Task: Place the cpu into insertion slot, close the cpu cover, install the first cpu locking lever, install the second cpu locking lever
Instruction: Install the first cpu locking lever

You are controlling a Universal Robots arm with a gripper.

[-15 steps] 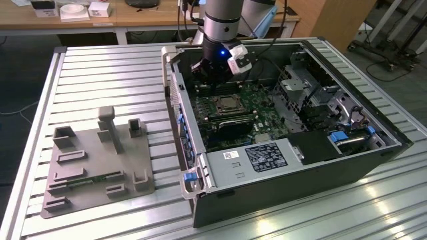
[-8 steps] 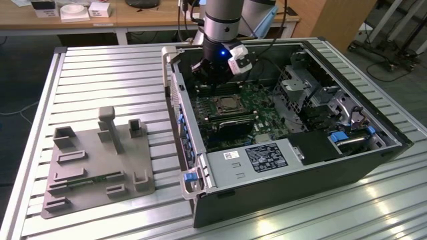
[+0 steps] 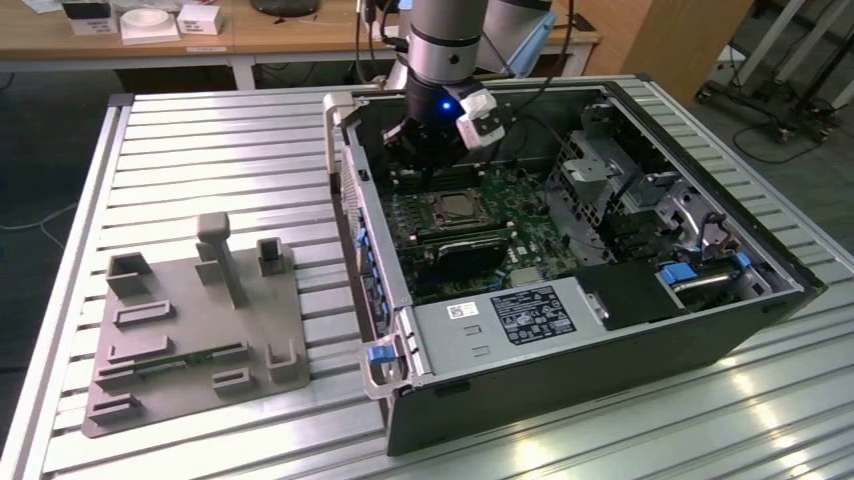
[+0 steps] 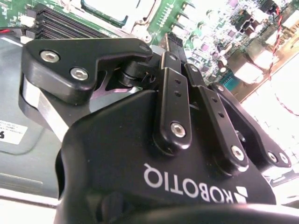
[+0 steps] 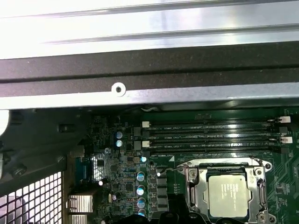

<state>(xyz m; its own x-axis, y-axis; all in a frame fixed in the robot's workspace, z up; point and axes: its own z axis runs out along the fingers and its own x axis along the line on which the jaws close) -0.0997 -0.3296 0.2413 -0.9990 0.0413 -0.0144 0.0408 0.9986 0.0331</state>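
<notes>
Open computer case (image 3: 561, 390), arm reaching in, gripper (image 3: 427, 150) hanging over the board near the insertion slot (image 5: 187, 173), not on it. The gripper is closed. In the first wrist view the cpu (image 5: 227, 196) sits in the slot, and the cpu cover (image 5: 252, 196) looks down around it. So I'd guess we're at the lever steps, which call for careful aim at the slot's edge. The levers are hard to make out, and the slot's near edge is cut off.
</notes>
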